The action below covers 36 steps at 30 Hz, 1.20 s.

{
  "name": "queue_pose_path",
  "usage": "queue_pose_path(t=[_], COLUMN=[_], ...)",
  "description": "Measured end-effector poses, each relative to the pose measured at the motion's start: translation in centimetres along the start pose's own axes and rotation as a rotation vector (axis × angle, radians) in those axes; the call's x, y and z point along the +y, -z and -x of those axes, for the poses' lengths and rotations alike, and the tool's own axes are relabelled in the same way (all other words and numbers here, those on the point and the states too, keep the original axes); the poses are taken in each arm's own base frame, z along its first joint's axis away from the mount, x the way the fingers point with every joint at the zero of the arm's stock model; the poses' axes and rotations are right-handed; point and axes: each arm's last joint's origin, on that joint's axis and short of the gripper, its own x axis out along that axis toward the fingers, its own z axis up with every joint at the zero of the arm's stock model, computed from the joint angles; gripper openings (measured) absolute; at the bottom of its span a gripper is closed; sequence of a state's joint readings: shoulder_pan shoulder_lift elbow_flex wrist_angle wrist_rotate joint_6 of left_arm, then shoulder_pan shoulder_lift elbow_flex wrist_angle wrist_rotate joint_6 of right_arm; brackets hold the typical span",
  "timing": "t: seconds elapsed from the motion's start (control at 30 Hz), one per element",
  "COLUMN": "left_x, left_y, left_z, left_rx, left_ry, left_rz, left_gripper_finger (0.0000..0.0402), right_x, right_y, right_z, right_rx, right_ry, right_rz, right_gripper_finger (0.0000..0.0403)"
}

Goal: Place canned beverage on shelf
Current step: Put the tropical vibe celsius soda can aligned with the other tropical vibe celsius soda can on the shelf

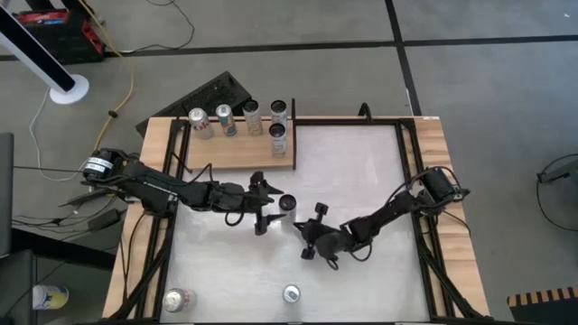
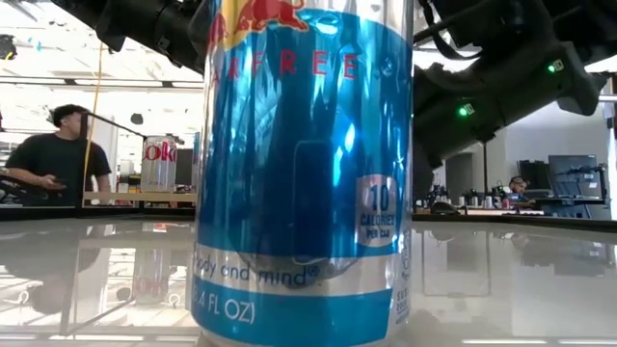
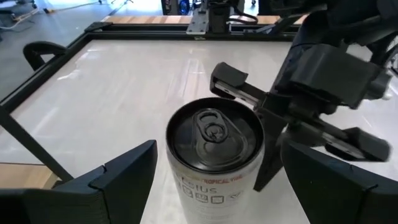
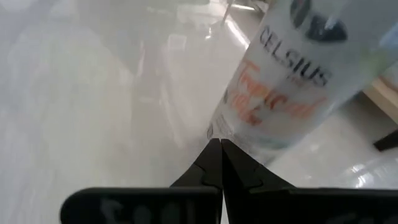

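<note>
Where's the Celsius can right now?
In the high view, the Celsius can stands mid-table between the open left end effector's fingers, just below the shelf.

1. The high view looks straight down from well above the white table [image 1: 361, 181], taking in both arms, the shelf [image 1: 239, 155] at its far edge, and surrounding floor
2. The low view sits at tabletop level, facing the room, almost against a blue can [image 2: 304, 173]
3. The left wrist view looks closely down onto a Celsius can [image 3: 214, 155], the right arm behind
4. The right wrist view faces that same can [image 4: 286, 81] from close, low over the table
</note>
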<state>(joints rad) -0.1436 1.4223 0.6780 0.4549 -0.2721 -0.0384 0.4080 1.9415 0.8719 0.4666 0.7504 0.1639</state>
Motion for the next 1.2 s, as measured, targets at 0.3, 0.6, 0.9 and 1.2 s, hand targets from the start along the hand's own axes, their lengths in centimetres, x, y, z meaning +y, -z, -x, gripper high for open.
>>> queue_pose_path(t=[0.3, 0.6, 0.9, 1.2], left_x=[0.0, 0.5, 0.5, 0.5], left_y=[0.0, 0.0, 0.1, 0.1], left_z=[0.0, -0.2, -0.2, -0.2], left_rx=[0.003, 0.000, 0.001, 0.009], left_ry=[0.013, -0.017, -0.015, -0.015], left_rz=[0.009, 0.039, 0.040, 0.037], left_gripper_finger=[0.0328, 0.0328, 0.0328, 0.0328], right_x=[-1.2, -2.2, -0.7, -1.4], right_y=[0.3, -0.4, -0.9, 0.2], right_z=[0.5, -0.4, 0.1, 0.0], right_rx=[0.041, 0.003, 0.001, 0.075], right_ry=[0.207, 0.232, -0.060, 0.101], right_rz=[-0.062, -0.170, -0.053, -0.067], right_gripper_finger=[0.0021, 0.0021, 0.0021, 0.0022])
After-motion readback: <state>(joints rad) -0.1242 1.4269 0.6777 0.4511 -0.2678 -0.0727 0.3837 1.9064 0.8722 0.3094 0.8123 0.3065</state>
